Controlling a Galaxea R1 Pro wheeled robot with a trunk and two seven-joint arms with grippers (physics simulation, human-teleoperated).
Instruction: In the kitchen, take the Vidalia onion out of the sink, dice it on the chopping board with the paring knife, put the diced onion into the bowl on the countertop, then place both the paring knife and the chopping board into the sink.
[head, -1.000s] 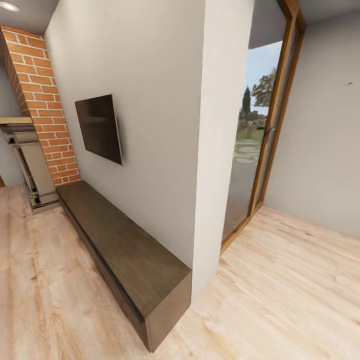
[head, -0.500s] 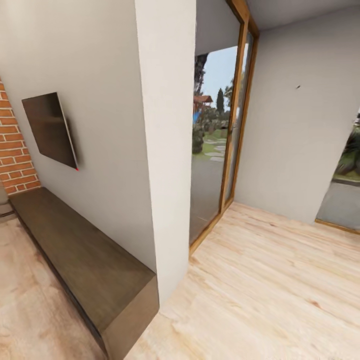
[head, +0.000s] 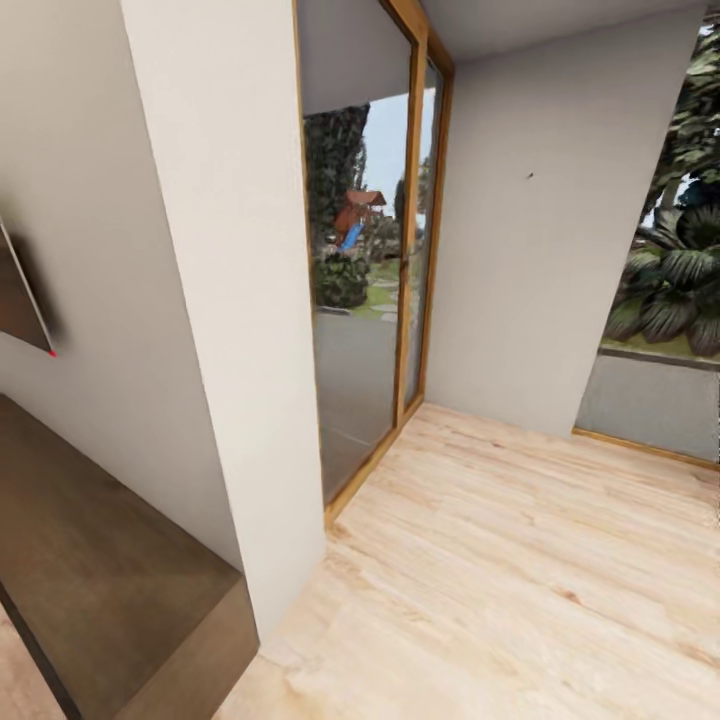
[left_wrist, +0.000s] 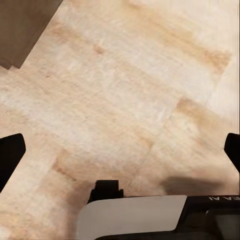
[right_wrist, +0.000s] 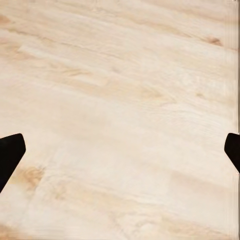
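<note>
Pale wood floor (head: 520, 590) spreads wide and bare ahead of me; my view has swung right since a second ago, sliding the white pillar (head: 230, 330) and dark low cabinet (head: 90, 580) leftward and baring a second window (head: 665, 250). Both my left pincer (left_wrist: 120, 150) and right pincer (right_wrist: 120, 150) hang spread apart over floorboards, holding nothing.
</note>
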